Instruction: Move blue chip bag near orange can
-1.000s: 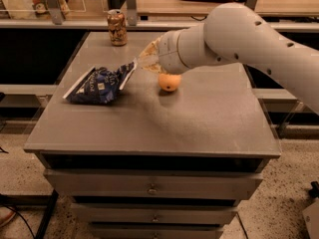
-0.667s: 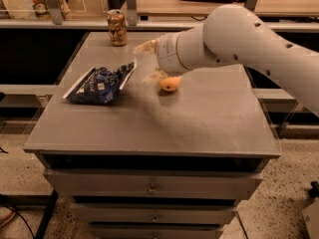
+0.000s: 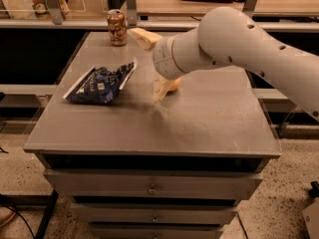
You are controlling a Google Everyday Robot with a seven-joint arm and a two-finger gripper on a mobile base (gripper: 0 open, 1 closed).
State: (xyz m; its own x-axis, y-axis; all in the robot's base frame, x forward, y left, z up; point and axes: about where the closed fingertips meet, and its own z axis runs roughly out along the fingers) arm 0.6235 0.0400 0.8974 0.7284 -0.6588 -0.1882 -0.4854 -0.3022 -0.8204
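So compared to a second ago, the gripper (image 3: 143,65) has moved slightly toward the corner of the blue chip bag (image 3: 99,81) and its two tan fingers (image 3: 144,38) have spread way apart. The bag itself hasn't really budged.

The setup is a grey table (image 3: 199,128) with a flat matte top and a stack of drawers (image 3: 149,185) under it, sitting on a speckled floor (image 3: 20,168). Behind the table there's a wooden counter (image 3: 189,6) running across the back of the room, with dark space below it.

The big white arm (image 3: 239,39) comes in from the right and ends over the middle of the table. The claw is wide open and holding nothing. One finger points up and left toward the back edge, ending just right of the orange can (image 3: 117,28) without touching it. The other finger angles down toward the tabletop, right in front of a small orange fruit (image 3: 175,84). I can't tell if it actually touches the fruit or just overlaps it from this angle.

The chip bag is lying crumpled on the left side of the table, with one white-edged corner sticking up toward the claw and a clear gap between them. The can stands upright at the back left edge, well apart from the bag.
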